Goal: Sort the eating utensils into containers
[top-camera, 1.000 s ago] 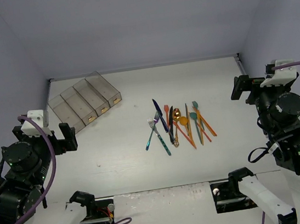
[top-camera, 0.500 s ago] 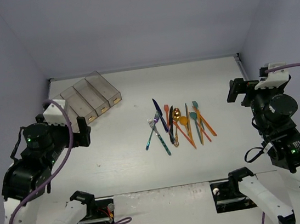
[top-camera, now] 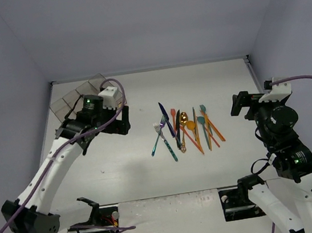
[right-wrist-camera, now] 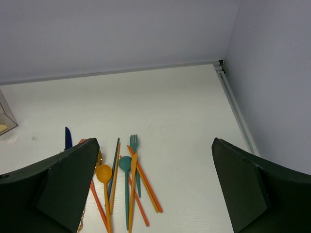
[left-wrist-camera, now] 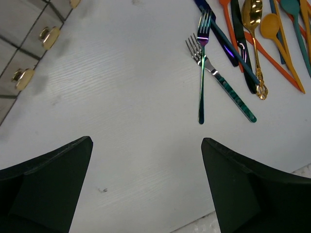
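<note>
surface: white table [top-camera: 128,166], closed in by pale lilac-grey walls [top-camera: 132,22].
utensils: the eating utensils [top-camera: 184,130] lie loose on the table right of centre, in one tight cluster, roughly side by side, with several crossing each other.
left edge of cluster: an iridescent fork [left-wrist-camera: 202,73] and a fork with a teal patterned handle [left-wrist-camera: 224,83], tines close together, handles splaying apart.
middle of cluster: a dark blue knife [top-camera: 167,119], a black utensil [top-camera: 177,125] and a gold spoon [left-wrist-camera: 253,29], packed close.
right edge of cluster: an orange spoon [right-wrist-camera: 104,177], a teal spoon [right-wrist-camera: 125,174] and a teal fork [right-wrist-camera: 134,148] lie among long orange handles.
bins: the containers [top-camera: 61,106] sit at the far left corner, set at an angle, well apart from the cluster. gold-coloured knobs [left-wrist-camera: 48,35] mark their ends. from above, the left arm [top-camera: 53,164] hides part of them.
left claw: the left gripper [top-camera: 121,121] hangs over the table between containers and cluster, near the knob ends. its fingers are spread wide with nothing in them.
right claw: the right gripper [top-camera: 238,104] is raised to the right of the cluster, apart from it. its fingers are spread wide, with only bare table and utensils seen between them.
</note>
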{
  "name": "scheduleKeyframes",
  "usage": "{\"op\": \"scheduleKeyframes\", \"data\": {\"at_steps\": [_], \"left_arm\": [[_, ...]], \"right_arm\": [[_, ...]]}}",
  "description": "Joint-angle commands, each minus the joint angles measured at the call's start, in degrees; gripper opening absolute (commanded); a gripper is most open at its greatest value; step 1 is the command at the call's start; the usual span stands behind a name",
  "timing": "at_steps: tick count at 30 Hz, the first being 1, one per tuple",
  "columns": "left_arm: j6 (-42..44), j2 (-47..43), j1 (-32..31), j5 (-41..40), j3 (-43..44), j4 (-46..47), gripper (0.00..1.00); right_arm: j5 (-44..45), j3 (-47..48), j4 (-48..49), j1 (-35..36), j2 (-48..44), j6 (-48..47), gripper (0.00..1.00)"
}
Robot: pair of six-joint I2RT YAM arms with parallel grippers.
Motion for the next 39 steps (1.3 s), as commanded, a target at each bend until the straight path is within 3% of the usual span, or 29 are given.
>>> {"op": "scheduleKeyframes", "data": {"at_steps": [1,6,13,26,32,39], "left_arm": [[-3.8,8.9,-5.0,-0.6,-0.4,13.1,0.93],[-2.5,21.4,-10.0,-2.9,4.6,15.0,0.93],[-1.4,33.3,-11.7,-4.9,9.1,15.9,0.88],[-0.8,44.4,-18.2,-11.7,11.7,16.6,0.82],[-1.5,47.6,-18.4,-11.5,12.5,17.0,0.73],[-3.5,49.7,-18.4,-9.5,11.7,17.2,0.51]], "right_arm": [[-1.0,-1.7,4.2,-0.1,-1.5,2.3,1.0],[-2.0,-3.4,4.2,-0.1,-3.2,4.6,1.0],[-2.9,-4.1,3.6,-0.1,-5.1,6.2,1.0],[-0.9,-3.4,-0.1,-0.2,-8.3,5.2,1.0],[-0.3,-2.9,-1.8,-0.1,-9.1,4.8,1.0],[0.4,-2.2,-3.4,-0.1,-10.1,4.5,1.0]]}}
